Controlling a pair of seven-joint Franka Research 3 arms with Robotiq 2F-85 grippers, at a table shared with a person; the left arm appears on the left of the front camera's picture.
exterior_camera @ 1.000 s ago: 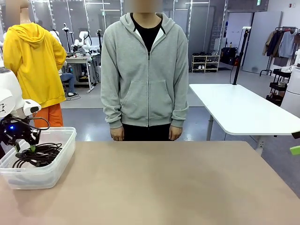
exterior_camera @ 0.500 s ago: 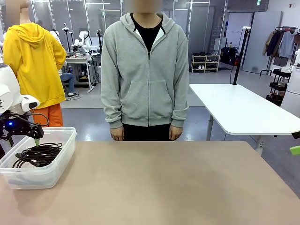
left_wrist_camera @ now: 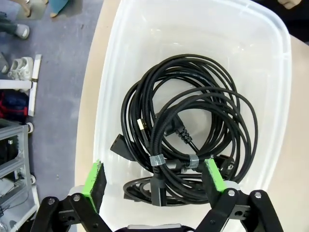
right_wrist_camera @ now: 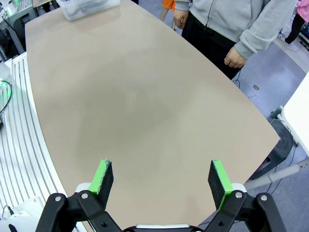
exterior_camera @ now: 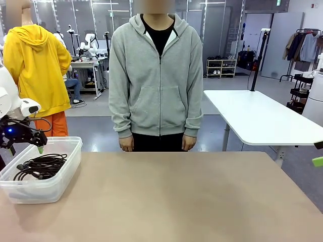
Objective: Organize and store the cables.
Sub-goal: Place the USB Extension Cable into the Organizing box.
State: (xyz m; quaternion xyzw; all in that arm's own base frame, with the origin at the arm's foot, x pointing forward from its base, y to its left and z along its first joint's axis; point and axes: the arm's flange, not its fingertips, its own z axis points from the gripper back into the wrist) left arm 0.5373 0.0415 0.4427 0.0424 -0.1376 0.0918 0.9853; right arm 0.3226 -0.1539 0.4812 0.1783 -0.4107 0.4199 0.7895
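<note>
Several black coiled cables point(exterior_camera: 40, 167) lie piled in a clear plastic bin point(exterior_camera: 60, 182) at the table's left end. My left gripper point(exterior_camera: 26, 149) hangs open just above the bin's back left corner, holding nothing. In the left wrist view the cables point(left_wrist_camera: 193, 125) lie below the open left gripper point(left_wrist_camera: 154, 181), some bound with grey tape, and plugs show among the loops. My right gripper point(right_wrist_camera: 160, 178) stands open and empty high over the bare tabletop point(right_wrist_camera: 135, 106). One of its green pads point(exterior_camera: 318, 161) peeks in at the right edge of the front view.
A person in a grey hoodie point(exterior_camera: 156, 75) stands at the table's far side with both hands down. A white table point(exterior_camera: 262, 118) stands behind on the right. The bin point(right_wrist_camera: 89, 7) shows far off in the right wrist view.
My left gripper has risen out of the bin and drifted slightly left, still open. The cables stay in the bin. The right gripper and the person have not moved.
</note>
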